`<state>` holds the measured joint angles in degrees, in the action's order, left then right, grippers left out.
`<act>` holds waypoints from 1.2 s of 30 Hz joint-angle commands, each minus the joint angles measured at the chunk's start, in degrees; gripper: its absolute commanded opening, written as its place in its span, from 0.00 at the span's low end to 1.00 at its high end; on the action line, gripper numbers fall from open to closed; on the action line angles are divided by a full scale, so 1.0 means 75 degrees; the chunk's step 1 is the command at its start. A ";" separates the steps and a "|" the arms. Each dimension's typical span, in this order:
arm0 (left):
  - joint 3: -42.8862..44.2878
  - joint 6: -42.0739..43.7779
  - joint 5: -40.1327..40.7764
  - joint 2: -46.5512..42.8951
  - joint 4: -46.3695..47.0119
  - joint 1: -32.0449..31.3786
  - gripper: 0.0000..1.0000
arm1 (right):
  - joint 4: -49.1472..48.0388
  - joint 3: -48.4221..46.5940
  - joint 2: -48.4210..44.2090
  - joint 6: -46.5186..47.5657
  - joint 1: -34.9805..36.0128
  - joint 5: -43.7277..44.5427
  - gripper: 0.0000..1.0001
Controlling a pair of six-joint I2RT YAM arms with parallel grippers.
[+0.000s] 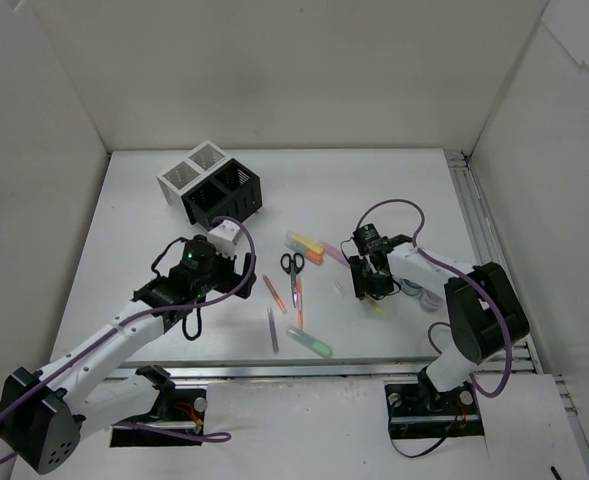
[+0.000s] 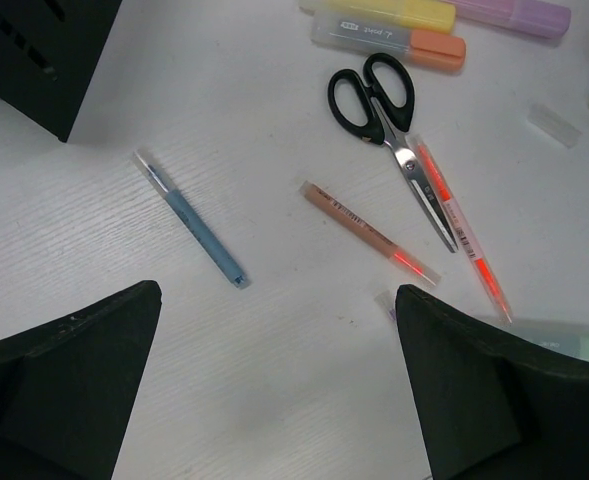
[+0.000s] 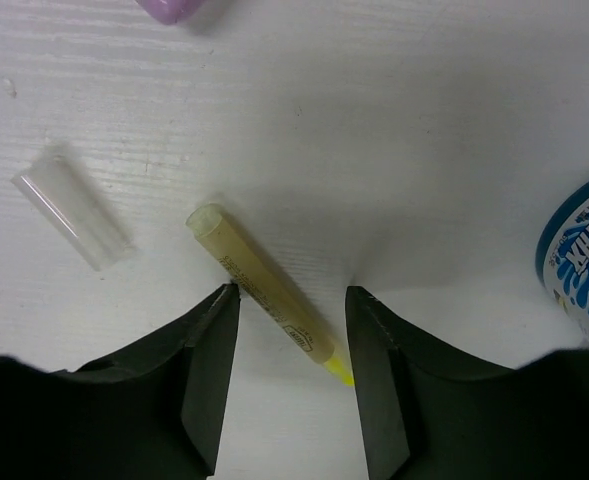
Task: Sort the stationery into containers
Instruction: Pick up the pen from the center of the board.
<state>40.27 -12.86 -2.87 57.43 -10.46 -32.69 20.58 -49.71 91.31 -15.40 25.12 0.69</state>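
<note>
The mesh containers (image 1: 209,185), two white and two black, stand at the back left. Black-handled scissors (image 1: 292,264), the highlighters (image 1: 309,247), orange pens (image 1: 274,293) and a green highlighter (image 1: 311,343) lie mid-table. My left gripper (image 1: 229,240) is open and empty above the table; its view shows a blue-grey pen (image 2: 189,220), the scissors (image 2: 374,95) and an orange pen (image 2: 369,232). My right gripper (image 3: 292,292) is closing, low, its fingers on either side of a slim yellow highlighter pen (image 3: 264,295), uncapped, lying on the table.
A clear cap (image 3: 71,212) lies left of the yellow pen. A blue-and-white round object (image 3: 584,260) sits at the right. A black container corner (image 2: 34,50) shows in the left wrist view. White walls enclose the table.
</note>
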 commanded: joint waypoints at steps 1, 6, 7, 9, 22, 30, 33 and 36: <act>0.0571 0.0343 0.0137 0.0159 0.0398 -0.0071 0.99 | 0.0244 -0.0356 0.0048 -0.0080 -0.0045 0.0178 0.42; 0.0993 0.0753 0.0219 0.0335 0.0516 -0.0071 0.99 | 0.0420 -0.0508 0.0189 -0.0056 -0.0045 0.0154 0.27; 0.1040 0.0812 0.0254 0.0347 0.0492 -0.0071 0.99 | 0.0432 -0.0531 0.0212 -0.0033 -0.0045 0.0154 0.27; 0.1157 0.0929 0.0347 0.0382 0.0422 -0.0071 1.00 | 0.0490 -0.0590 0.0282 -0.0021 -0.0057 0.0143 0.24; 0.1848 0.3573 -0.2356 0.1002 0.0305 -0.0071 0.99 | 0.0620 -0.1175 -0.0769 0.0366 -0.0034 0.0680 0.00; 0.4003 0.5171 -0.3882 0.3227 -0.0854 -0.0785 0.99 | 0.0327 -0.0720 -0.3735 -0.0138 -0.0793 0.1199 0.00; 0.4555 0.6130 -0.3871 0.4071 -0.1382 -0.1218 0.99 | 0.0327 -0.0462 -0.4357 -0.0185 -0.1308 0.0602 0.00; 0.5234 0.7746 -0.4326 0.4821 -0.2037 -0.1454 0.99 | 0.0338 -0.0263 -0.4592 -0.0255 -0.1730 0.0155 0.00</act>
<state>74.35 31.22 -29.87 90.96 -19.77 -41.82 23.31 -53.49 56.75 -16.03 14.63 5.63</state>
